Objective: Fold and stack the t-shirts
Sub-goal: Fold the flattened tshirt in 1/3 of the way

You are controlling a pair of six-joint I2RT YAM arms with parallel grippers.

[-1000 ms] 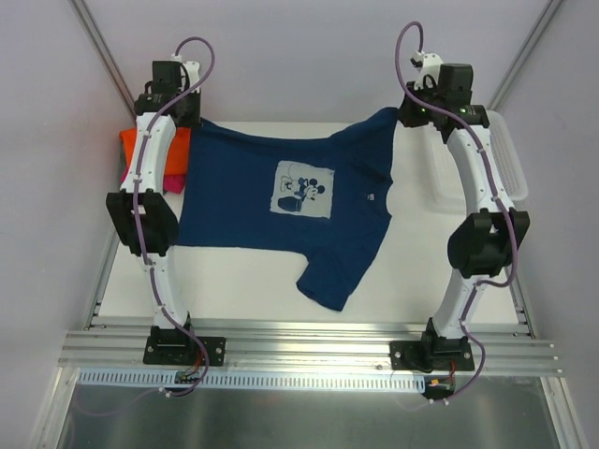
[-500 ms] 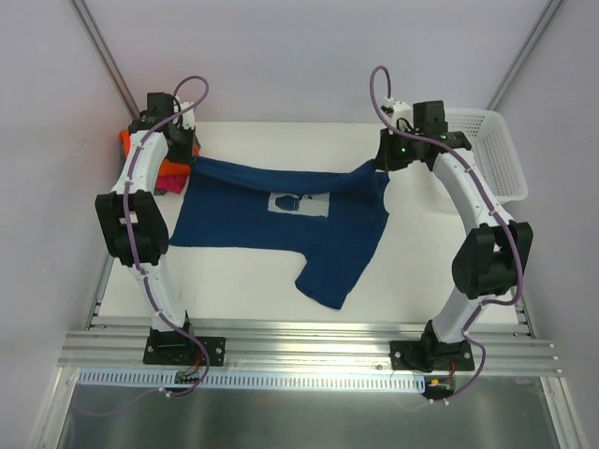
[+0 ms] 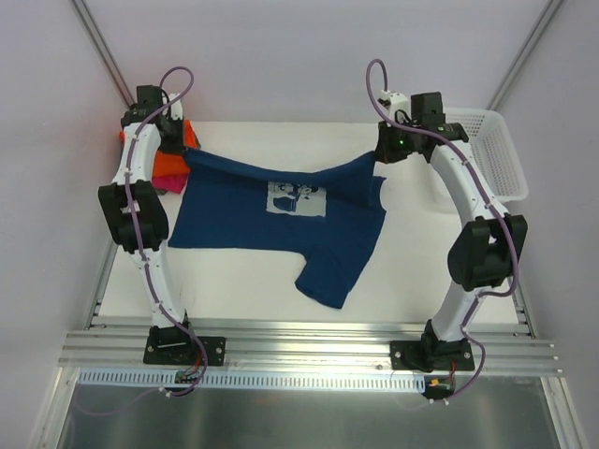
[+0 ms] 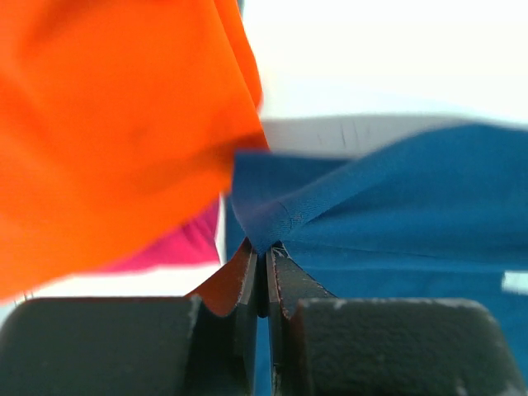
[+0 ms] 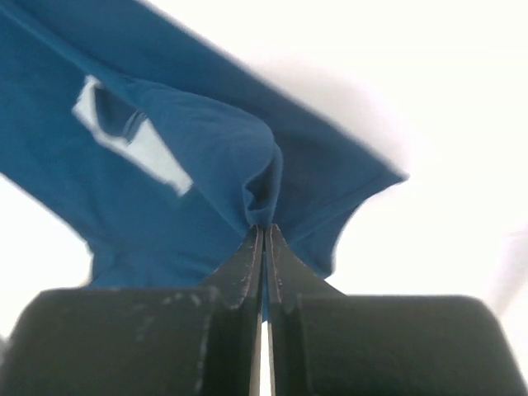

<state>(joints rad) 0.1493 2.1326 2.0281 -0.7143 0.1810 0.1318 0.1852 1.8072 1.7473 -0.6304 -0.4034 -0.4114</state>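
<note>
Clamping opposite ends of the far edge of the navy t-shirt point(image 3: 271, 229), the left gripper point(image 4: 266, 262) and right gripper point(image 5: 264, 239) each have jaws pressed together on a pinch of cloth, holding that edge above the table point(image 3: 421, 271) while the near half lies flat, with the folded orange t-shirt point(image 3: 168, 166) just beside the left gripper.

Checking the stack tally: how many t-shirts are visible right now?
3: navy t-shirt mid-table, orange t-shirt at the far-left corner, pink t-shirt beneath it; others may be hidden.

A robotics lab test cell: plain pale panel walls point(image 3: 281, 56) enclose a white tabletop point(image 3: 234, 290), and a slotted silver aluminium rail point(image 3: 309, 351) carries two black arm bases point(image 3: 184, 348).
</note>
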